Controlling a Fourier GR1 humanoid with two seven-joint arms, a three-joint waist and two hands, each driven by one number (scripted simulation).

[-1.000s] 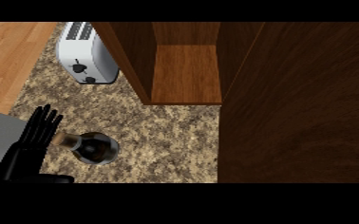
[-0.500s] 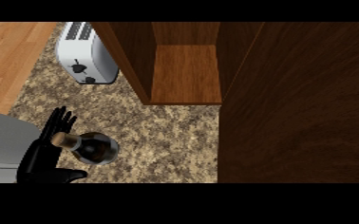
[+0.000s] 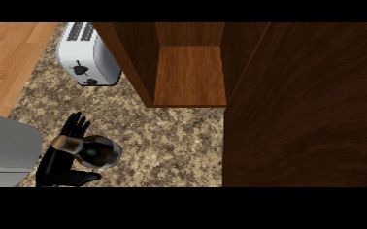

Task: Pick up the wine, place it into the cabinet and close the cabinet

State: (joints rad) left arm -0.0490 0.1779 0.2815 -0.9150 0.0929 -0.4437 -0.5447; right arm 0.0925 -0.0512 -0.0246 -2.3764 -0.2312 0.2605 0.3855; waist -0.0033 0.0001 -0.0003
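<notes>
My left hand [image 3: 60, 156] sat at the lower left of the granite counter [image 3: 172, 136], fingers straight and spread upward, thumb stuck out low toward the right, palm right against the wine bottle [image 3: 91, 150]. The bottle stood upright, its neck at my palm, and whether anything actually wrapped round it, I could not tell. Up ahead the wooden cabinet [image 3: 188, 73] stood open, its shelf bare wood, its door [image 3: 297, 106] swung out at the right. A white toaster [image 3: 90, 54] sat just left of the cabinet.
</notes>
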